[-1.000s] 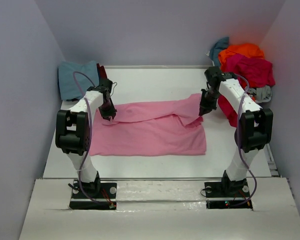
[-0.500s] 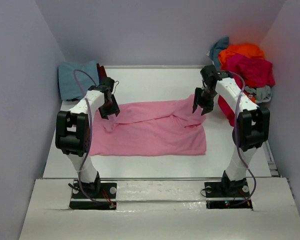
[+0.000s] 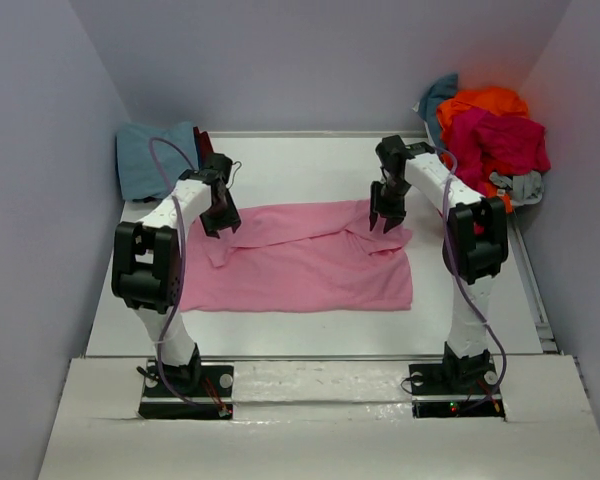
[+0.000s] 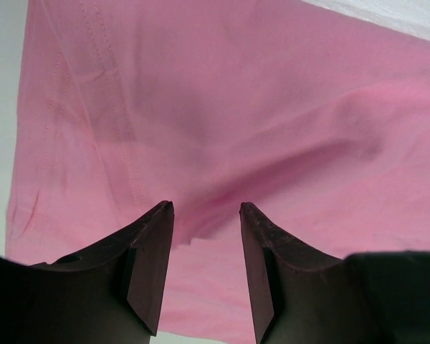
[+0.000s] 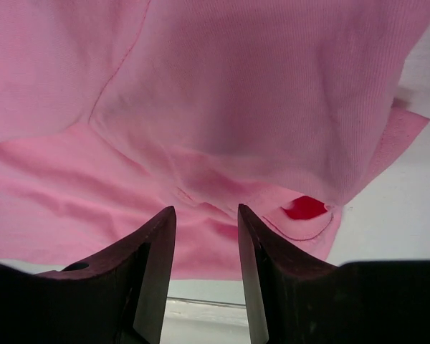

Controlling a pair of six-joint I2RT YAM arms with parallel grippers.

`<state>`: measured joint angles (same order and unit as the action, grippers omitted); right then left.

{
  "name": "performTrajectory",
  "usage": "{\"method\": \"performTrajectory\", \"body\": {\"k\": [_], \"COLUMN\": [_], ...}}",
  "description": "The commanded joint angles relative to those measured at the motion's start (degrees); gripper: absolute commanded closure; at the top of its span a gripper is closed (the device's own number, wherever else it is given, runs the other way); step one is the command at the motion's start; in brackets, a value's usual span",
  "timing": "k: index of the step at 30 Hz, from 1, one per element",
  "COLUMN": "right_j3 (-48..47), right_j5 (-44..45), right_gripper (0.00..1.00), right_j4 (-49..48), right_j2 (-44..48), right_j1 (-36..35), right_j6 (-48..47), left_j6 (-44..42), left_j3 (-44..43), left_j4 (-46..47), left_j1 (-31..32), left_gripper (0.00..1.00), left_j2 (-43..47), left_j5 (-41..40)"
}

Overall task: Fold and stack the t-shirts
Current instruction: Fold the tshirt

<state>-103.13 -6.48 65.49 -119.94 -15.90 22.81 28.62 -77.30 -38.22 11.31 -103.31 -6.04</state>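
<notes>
On the middle of the white table [image 3: 310, 160] lies the light pink t-shirt [image 3: 300, 275], spread wide, with its far part doubled over toward the near side and wrinkled at both ends. Over the far left part hangs the left gripper [image 4: 206, 208], and over the far right corner the right gripper [image 5: 206, 209]. On both, the jaws are spread and nothing is between them; only pink cloth shows below.

I judge the cloth thin, light and quite limp. It will not keep a shape, it will sag between two holding points and drag on the table, and a pinch can easily take two layers instead of one. The best places to hold seem the stitched hem [image 4: 54, 93] on the left and the corner near the small red patch [image 5: 304, 208], maybe a label, on the right, both taken together so the fold line stays straight.

For moving, bare table is open beyond the shirt. The folded dusty teal-blue t-shirt [image 3: 155, 155] sits at the far left, near the left arm. The unfolded pile, orange [image 3: 485, 100], crimson-magenta [image 3: 505, 140], teal [image 3: 438, 92] and grey [image 3: 525, 187], is just beside the right arm, so a wide swing there could catch it. The side walls are near on both sides
</notes>
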Motion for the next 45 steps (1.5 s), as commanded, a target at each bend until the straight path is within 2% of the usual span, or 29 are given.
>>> {"method": "performTrajectory", "body": {"k": [1, 10, 21, 26, 39, 45], "right_j3": [0.03, 0.04, 3.99, 5.66, 6.89, 7.59], "right_j5": [0.24, -0.81, -1.52, -0.99, 0.5, 0.68], "right_gripper": [0.54, 0.54, 0.54, 0.54, 0.54, 0.54], "right_j4": [-1.6, -2.56, -4.5, -4.85, -4.41, -4.59], "right_j2": [1.46, 1.37, 3.92, 5.15, 6.47, 6.74], "right_j1": [-0.97, -0.97, -0.97, -0.97, -0.97, -0.97], "right_j6": [-0.84, -1.19, -1.54, -1.54, -0.92, -0.57], "left_j6": [0.91, 5.21, 8.82, 8.3, 5.66, 5.13], "left_j3": [-1.37, 5.91, 11.81, 15.51, 13.75, 18.49], "left_j4": [-3.09, -3.53, 2.7, 7.44, 9.65, 12.38], "left_j1": [1.08, 1.7, -0.32, -4.28, -8.15, -10.78], "left_gripper": [0.47, 0.45, 0.45, 0.45, 0.44, 0.43], "left_j2": [3.29, 8.9, 10.58, 10.93, 9.53, 12.95], "left_j5": [0.24, 2.08, 8.24, 11.84, 13.95, 17.73]}}
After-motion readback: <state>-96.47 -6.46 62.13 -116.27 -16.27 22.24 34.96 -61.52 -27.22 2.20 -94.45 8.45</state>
